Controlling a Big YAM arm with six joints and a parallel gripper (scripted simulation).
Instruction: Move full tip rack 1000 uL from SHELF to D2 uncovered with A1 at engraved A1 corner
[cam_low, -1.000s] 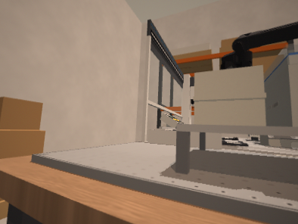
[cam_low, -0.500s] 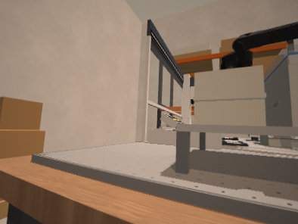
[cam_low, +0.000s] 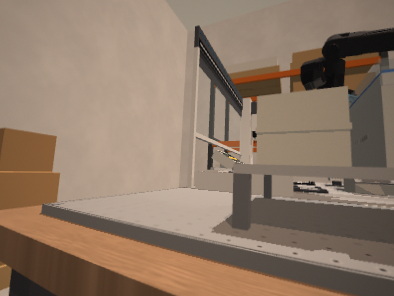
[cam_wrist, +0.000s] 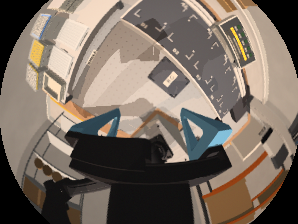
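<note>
The 1000 uL tip rack is sitting somewhere among the covered racks [cam_wrist: 48,50], which are showing at the left rim of the wrist view as small grey and yellow fields. They are too small for you to be reading any size label, so which one is the full 1000 uL rack cannot be told. In the exterior view the shelf [cam_low: 320,171], a grey board on grey legs, is standing toward the far right part of the tabletop. It is carrying two pale blocks [cam_low: 302,125], one stacked on the other, with a pale box with blue edges [cam_low: 372,120] just beside them on the right. The black arm [cam_low: 350,45] is reaching in above these items from the right edge. The gripper [cam_wrist: 152,129] is hanging with its pincer spread fully apart, and the two blue fingers are gripping nothing. Below it, the dark deck panel [cam_wrist: 180,19] with its pale bracket marks is lying well apart from the racks, and a small dark square [cam_wrist: 169,79] is sitting between the panel and the fingers. A grey perforated plate [cam_low: 150,210] is covering the wooden tabletop [cam_low: 75,255] except for a bare strip along its near edge, and cardboard boxes [cam_low: 25,165] are standing past the left edge.
</note>
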